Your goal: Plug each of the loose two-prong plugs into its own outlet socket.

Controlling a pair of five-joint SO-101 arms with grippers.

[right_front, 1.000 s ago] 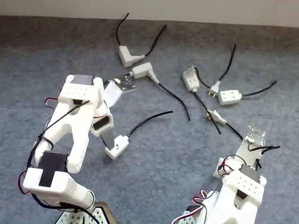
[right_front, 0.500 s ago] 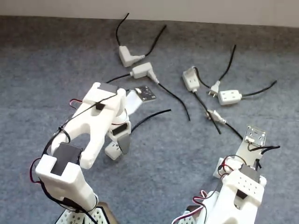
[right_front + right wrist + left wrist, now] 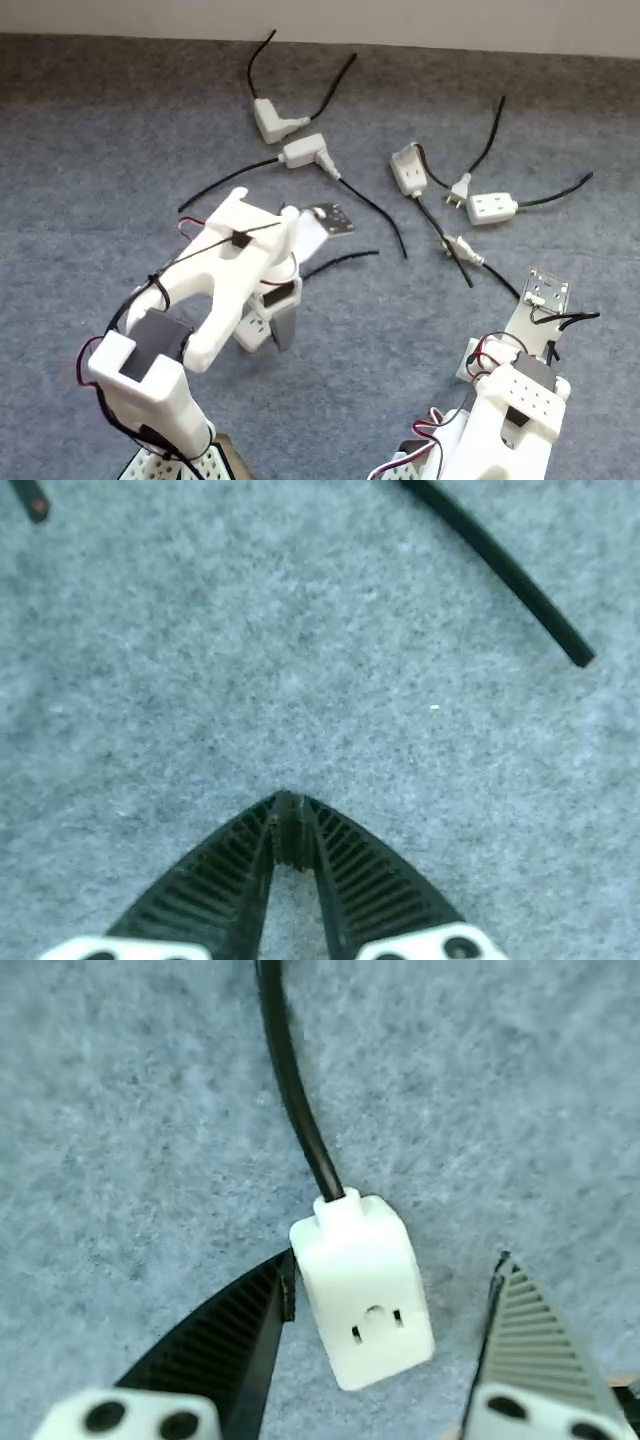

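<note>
Socket [image 3: 362, 1290], a white block with a black cord [image 3: 295, 1090], lies on the grey carpet [image 3: 120, 1110], right between the two fingers of the left gripper [image 3: 395, 1265]. Those fingers are spread wide. The black one sits right at the block's side and the grey one is apart from it. The right gripper [image 3: 290, 818] hangs low over bare carpet with its fingers pressed together on nothing. Farther back lie more white plugs [image 3: 305, 152] and other sockets [image 3: 491, 207], two pairs joined, their cords loose.
</note>
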